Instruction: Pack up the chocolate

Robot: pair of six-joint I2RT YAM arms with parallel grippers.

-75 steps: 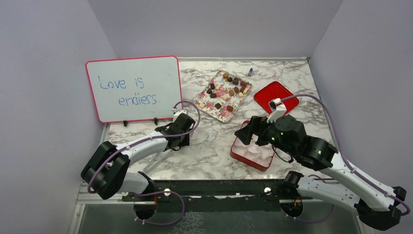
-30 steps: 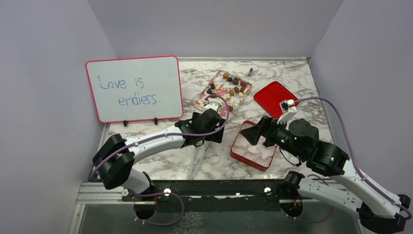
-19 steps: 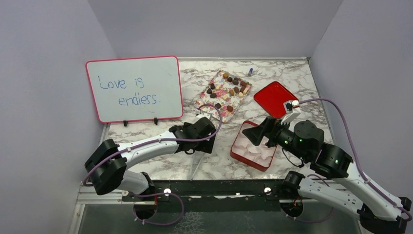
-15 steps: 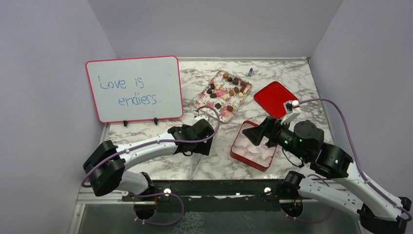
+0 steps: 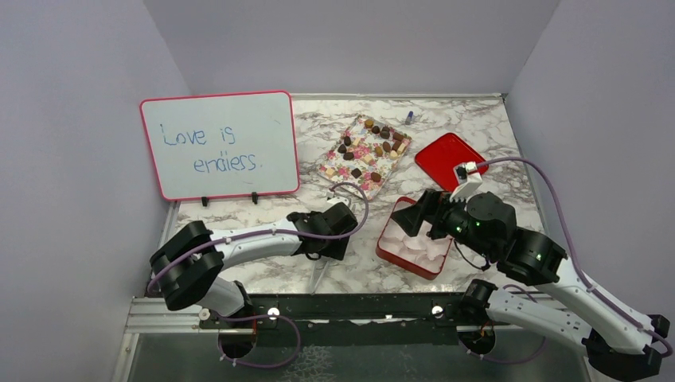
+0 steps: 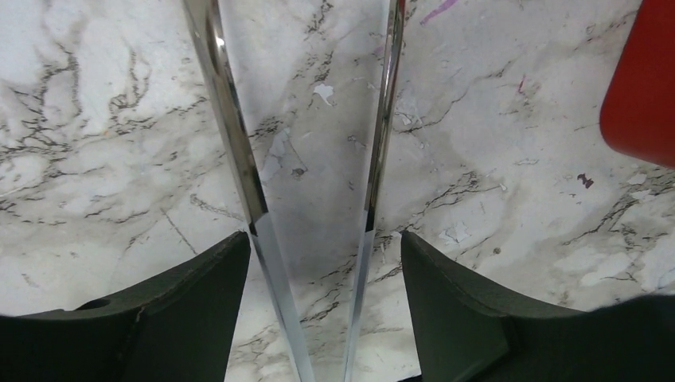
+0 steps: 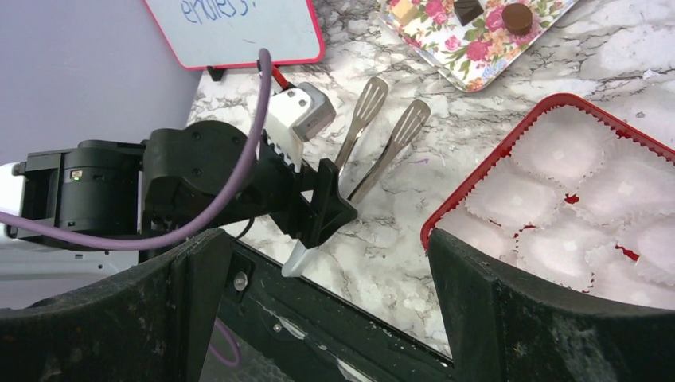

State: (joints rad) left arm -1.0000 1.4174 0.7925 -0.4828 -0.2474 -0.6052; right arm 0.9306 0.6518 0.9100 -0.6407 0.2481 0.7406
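Many rounded chocolates (image 7: 517,16), polished steel tongs (image 6: 236,151), veined marble table (image 6: 493,159)

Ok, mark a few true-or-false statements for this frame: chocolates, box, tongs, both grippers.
1. The chocolates lie on the floral tray. True.
2. The paper cups in the red box hold chocolates. False: those in view are empty.
3. The left gripper straddles the metal tongs. True.
4. The right gripper is shut on a chocolate. False: it is open and empty, over the box.
5. The red lid covers the box. False: it lies apart, behind it.
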